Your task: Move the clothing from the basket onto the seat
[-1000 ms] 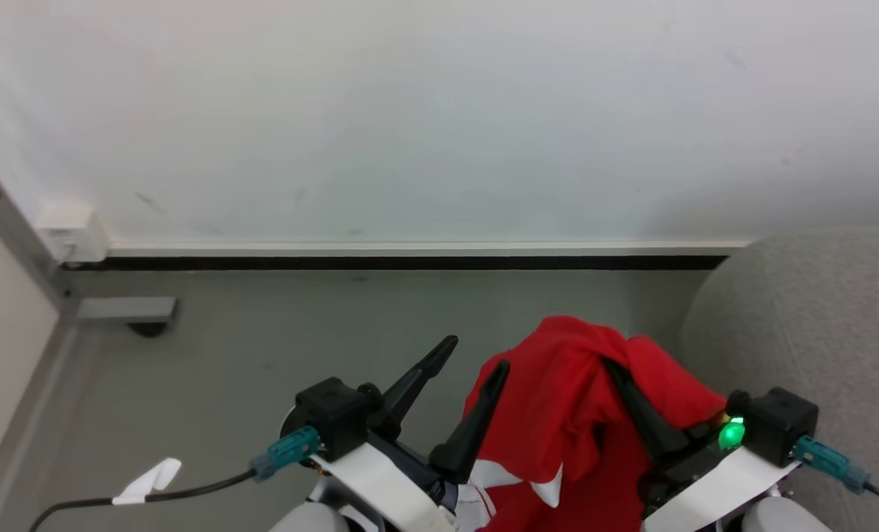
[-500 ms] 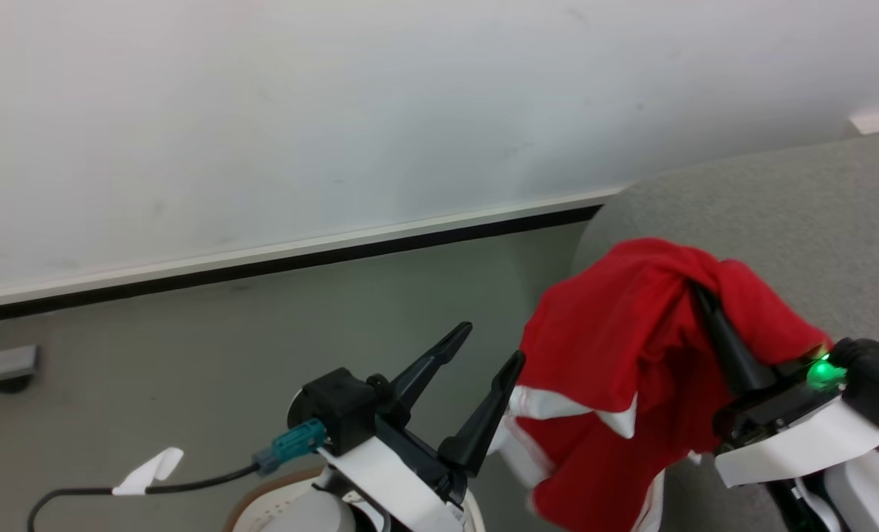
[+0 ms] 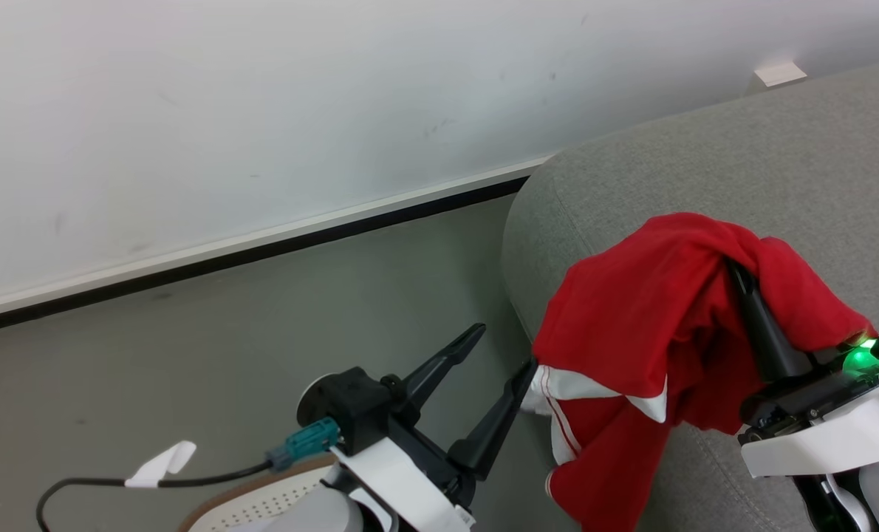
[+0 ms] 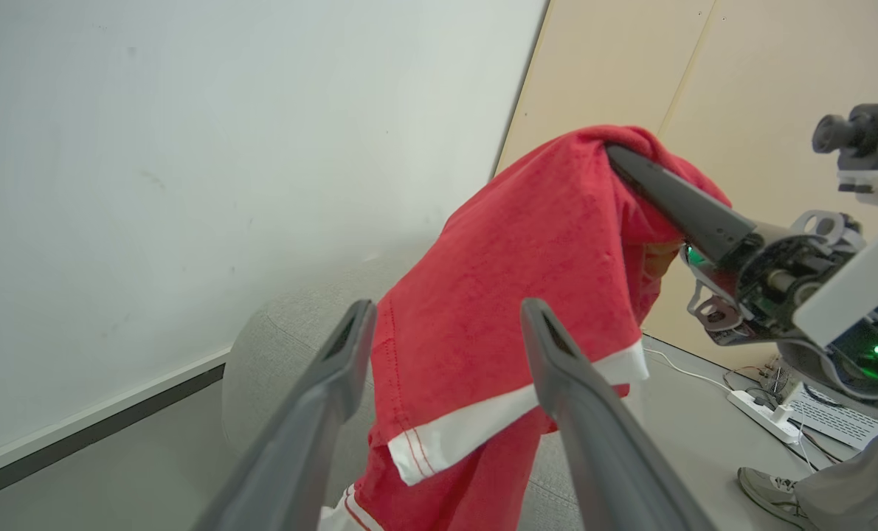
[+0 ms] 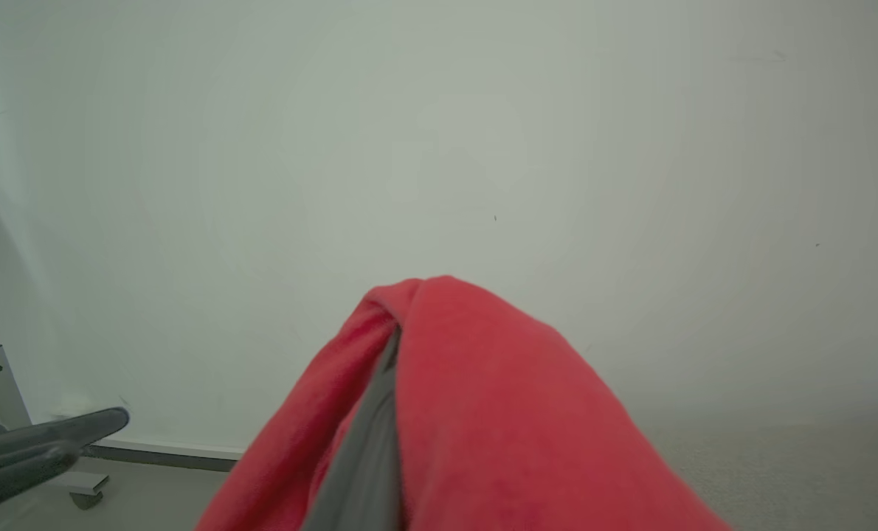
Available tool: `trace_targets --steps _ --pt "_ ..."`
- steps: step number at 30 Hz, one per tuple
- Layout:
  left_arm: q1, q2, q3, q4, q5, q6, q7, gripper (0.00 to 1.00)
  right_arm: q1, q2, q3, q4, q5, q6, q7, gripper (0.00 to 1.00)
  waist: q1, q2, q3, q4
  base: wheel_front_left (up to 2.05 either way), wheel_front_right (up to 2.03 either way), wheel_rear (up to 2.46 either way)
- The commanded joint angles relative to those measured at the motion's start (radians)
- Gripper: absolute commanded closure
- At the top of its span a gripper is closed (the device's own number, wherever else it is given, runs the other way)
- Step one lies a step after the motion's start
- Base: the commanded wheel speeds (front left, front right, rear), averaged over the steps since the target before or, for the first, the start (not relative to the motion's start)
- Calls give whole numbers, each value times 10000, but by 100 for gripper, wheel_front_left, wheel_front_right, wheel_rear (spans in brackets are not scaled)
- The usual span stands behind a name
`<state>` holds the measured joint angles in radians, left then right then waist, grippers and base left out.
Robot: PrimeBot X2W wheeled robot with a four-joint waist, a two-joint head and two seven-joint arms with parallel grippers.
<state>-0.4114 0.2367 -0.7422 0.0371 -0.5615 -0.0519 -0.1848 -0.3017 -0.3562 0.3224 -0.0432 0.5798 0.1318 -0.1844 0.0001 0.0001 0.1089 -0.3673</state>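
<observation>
Red clothing (image 3: 631,295) hangs above seat (image 3: 705,148) edge, bunched top pinched by R fingers (image 3: 768,332); L fingers (image 3: 439,366) spread, empty. Prob. soft, light, droopy: grip at bunch.

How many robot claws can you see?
2. The left gripper is at the bottom middle of the head view, open and empty. The right gripper is at the right edge, shut on the red clothing.

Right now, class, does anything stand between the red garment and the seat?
Nothing visible does. The garment hangs from the shut right hand over the edge of the seat, with bare cushion beyond it. The open left hand stands beside it, over the floor.
</observation>
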Motion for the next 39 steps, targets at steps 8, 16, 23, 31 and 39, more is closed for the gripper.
trace_targets --steps 8,16,23,31,39 --pt "-260 105 -47 41 181 20 54 0 -801 -241 -86 -276 75 -21 198 100 -1 -1 447 -50 0 0 0" --pt "-788 128 -214 70 359 -102 212 0 -3105 -1600 -485 -367 684 -22 581 100 -1 -1 1596 408 0 0 0" --pt "-1191 313 -175 -39 496 -113 385 0 -5252 -3319 -1457 -189 1520 -22 1224 100 -1 -1 2755 834 0 0 0" --pt "-1904 482 -240 -389 756 -199 723 0 -7597 -5314 -1753 1460 2386 -23 1703 100 -1 -1 4396 1254 0 0 0" --pt "-2494 626 -246 -568 977 -229 992 0 -7355 -5242 -1259 3617 2892 -22 1216 100 -1 -1 5699 1448 0 0 0"
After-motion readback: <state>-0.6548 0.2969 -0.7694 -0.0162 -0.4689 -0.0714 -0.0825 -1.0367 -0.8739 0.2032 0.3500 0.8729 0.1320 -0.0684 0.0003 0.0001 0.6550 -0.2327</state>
